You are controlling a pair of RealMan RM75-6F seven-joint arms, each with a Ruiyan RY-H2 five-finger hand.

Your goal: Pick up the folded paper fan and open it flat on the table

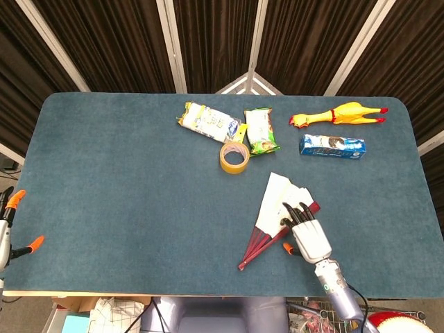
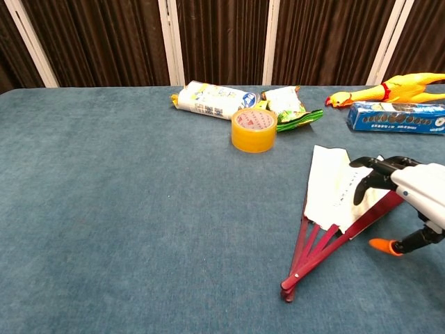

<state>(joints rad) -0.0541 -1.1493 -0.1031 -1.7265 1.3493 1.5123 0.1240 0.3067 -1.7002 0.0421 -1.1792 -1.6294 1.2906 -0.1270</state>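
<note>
The paper fan (image 1: pixel 276 199) lies partly spread on the blue table (image 1: pixel 125 194), with white paper leaves and dark red ribs that meet at a pivot at its lower left. In the chest view the fan (image 2: pixel 329 182) sits right of centre. My right hand (image 1: pixel 309 236) is over the fan's right-hand red rib, its dark fingers reaching onto the paper and its orange-tipped thumb held out to the side; it grips nothing. The chest view shows the same hand (image 2: pixel 416 191) just above the rib. My left hand (image 1: pixel 5 229) hangs off the table's left edge, fingers apart and empty.
A yellow tape roll (image 1: pixel 234 157) stands just beyond the fan. Behind it lie two snack packs (image 1: pixel 208 121) (image 1: pixel 261 130), a rubber chicken (image 1: pixel 338 114) and a blue box (image 1: pixel 332 146). The table's front edge runs close below the fan's pivot.
</note>
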